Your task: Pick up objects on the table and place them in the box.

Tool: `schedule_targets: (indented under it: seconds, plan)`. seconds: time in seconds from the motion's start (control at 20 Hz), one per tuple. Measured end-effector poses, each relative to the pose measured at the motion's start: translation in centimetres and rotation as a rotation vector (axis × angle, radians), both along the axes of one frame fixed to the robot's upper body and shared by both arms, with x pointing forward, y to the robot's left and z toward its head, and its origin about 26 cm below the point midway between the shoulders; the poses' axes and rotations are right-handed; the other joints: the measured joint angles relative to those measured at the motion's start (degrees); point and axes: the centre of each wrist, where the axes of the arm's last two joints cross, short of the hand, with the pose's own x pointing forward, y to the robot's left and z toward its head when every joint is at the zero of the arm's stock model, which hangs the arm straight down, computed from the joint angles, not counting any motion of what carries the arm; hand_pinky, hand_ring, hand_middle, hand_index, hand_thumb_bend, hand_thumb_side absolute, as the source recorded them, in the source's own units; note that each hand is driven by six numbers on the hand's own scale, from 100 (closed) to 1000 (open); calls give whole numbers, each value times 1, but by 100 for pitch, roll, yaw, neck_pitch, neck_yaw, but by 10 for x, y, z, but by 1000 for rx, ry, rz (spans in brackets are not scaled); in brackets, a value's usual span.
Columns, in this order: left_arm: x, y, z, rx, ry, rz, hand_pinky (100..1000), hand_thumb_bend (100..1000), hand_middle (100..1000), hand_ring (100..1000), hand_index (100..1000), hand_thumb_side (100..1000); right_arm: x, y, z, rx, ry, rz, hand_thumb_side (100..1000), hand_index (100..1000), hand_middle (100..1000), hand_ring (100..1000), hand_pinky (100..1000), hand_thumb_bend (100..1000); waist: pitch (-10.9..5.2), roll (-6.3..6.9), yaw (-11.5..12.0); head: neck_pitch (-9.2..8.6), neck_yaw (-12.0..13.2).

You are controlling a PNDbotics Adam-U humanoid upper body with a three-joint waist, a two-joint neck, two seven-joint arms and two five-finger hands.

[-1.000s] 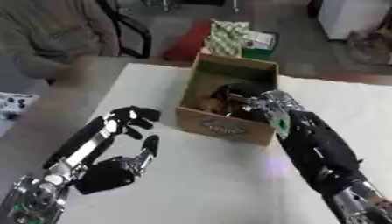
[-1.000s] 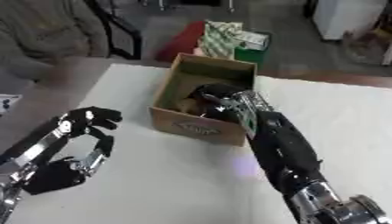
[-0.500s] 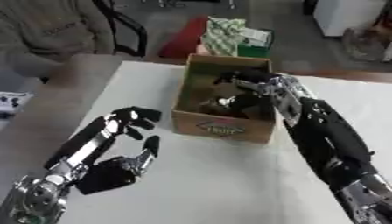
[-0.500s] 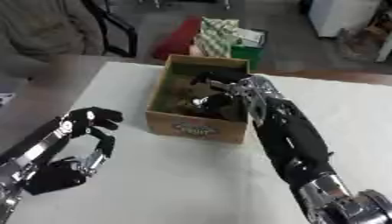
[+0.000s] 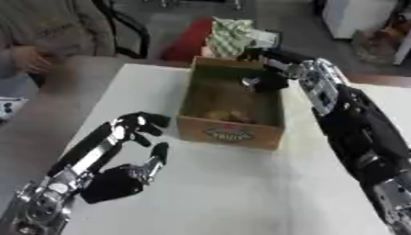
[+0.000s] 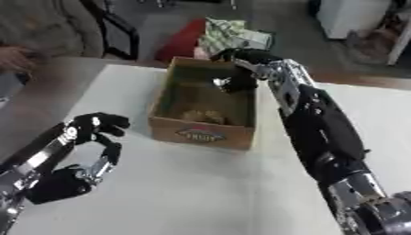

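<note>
A white table (image 5: 241, 193) fills most of the view, with an open cardboard box (image 5: 231, 133) standing near its far edge, a printed oval label on the side that faces the robot. Inside the box, toward its near end, lies a pale brownish lump (image 5: 218, 114) whose shape cannot be made out.

The robot's right hand (image 5: 277, 69) reaches in from the right side and hangs over the far end of the box, above its inside. Its fingers are curled, and its dark thumb with a silvery tip (image 5: 255, 82) sits below them. The black and silver right arm (image 5: 353, 128) runs along the right side of the box toward the near right corner of the table.

The robot's left hand (image 5: 132, 142) is held above the left part of the table, well apart from the box, palm turned up, fingers loosely bent and spread, holding nothing.

Beyond the far edge of the table, a green and white patterned bag (image 5: 233, 34) stands just behind the box, beside something red (image 5: 186, 43)
</note>
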Motion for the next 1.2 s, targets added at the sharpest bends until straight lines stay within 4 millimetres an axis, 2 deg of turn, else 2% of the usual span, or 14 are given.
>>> schedule_targets:
  seconds: [0.35,0.65,0.9,1.0,1.15,1.2]
  plan:
    - [0,5,-4,-3,4,27,720,100,782,800,883,581,-13,-26,21,103,-132,7,546,930,861,856,853,100,-8,-34,-202,3,89]
    - [1,13,-9,-38,5,92,709,100,768,789,871,600,-35,-57,19,211,-264,1,461,887,781,760,754,100,2,-37,-450,13,161]
    - [1,22,-14,-89,2,174,697,100,757,778,858,625,-58,-74,3,325,-339,-23,449,852,726,699,695,100,36,-13,-624,50,200]
    - [1,26,-17,-110,3,209,690,100,752,772,852,641,-67,-78,-3,370,-363,-36,482,829,696,668,674,100,55,6,-692,65,192]
    - [0,33,-22,-150,15,269,684,100,745,769,848,658,-81,-81,-13,444,-396,-51,478,819,678,653,664,100,57,7,-791,119,134]
    - [0,35,-24,-165,19,287,678,100,738,764,841,679,-86,-80,-16,470,-405,-52,513,815,672,649,661,100,57,8,-819,145,109]
